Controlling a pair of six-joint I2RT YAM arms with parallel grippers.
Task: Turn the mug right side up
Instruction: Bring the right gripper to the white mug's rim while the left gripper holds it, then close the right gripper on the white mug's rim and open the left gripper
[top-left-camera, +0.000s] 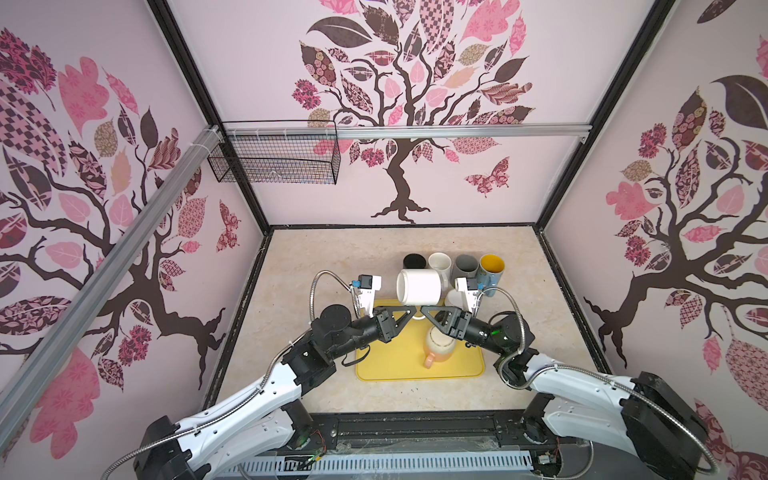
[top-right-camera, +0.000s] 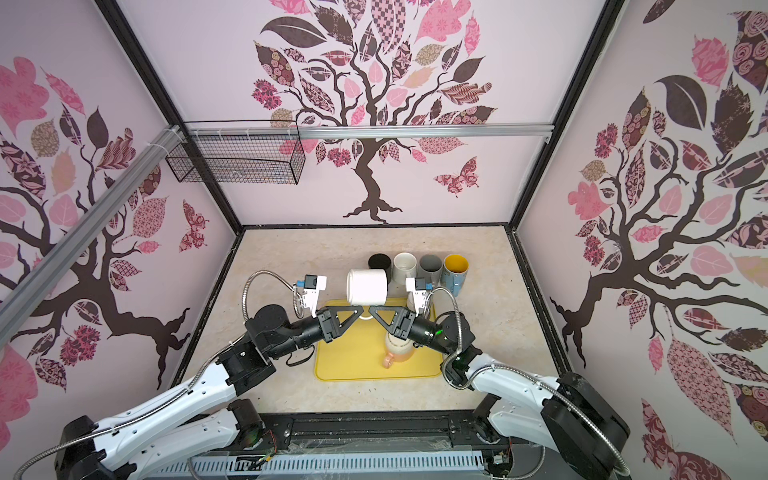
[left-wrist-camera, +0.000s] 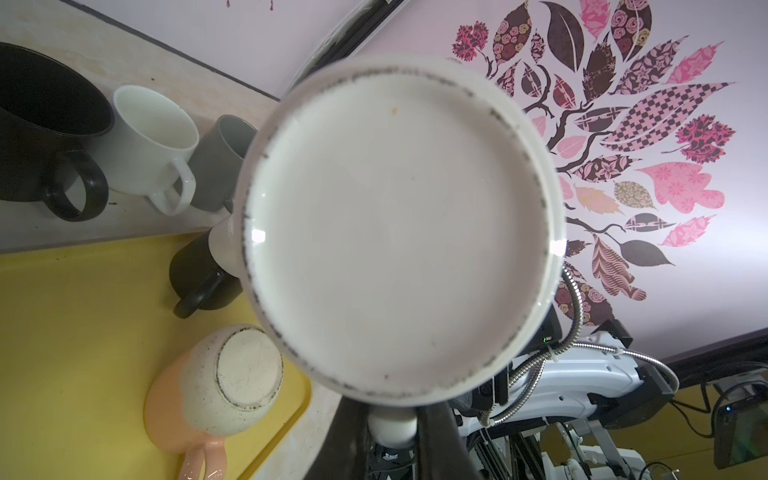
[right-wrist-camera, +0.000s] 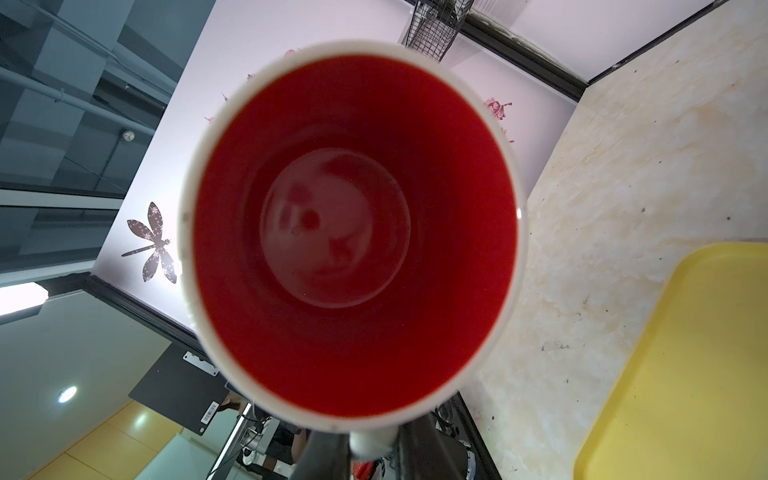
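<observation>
No text, brand or number is legible anywhere; the barcode sticker (right-wrist-camera: 209, 411) is too small.

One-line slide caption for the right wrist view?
Right gripper holds the white mug by its handle, red interior facing the camera, yellow tray nearby.

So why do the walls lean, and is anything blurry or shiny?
In both top views a wide lens splays the walls; left wrist view, small glints on the base of the white mug; right wrist view, its near rim is soft.
</observation>
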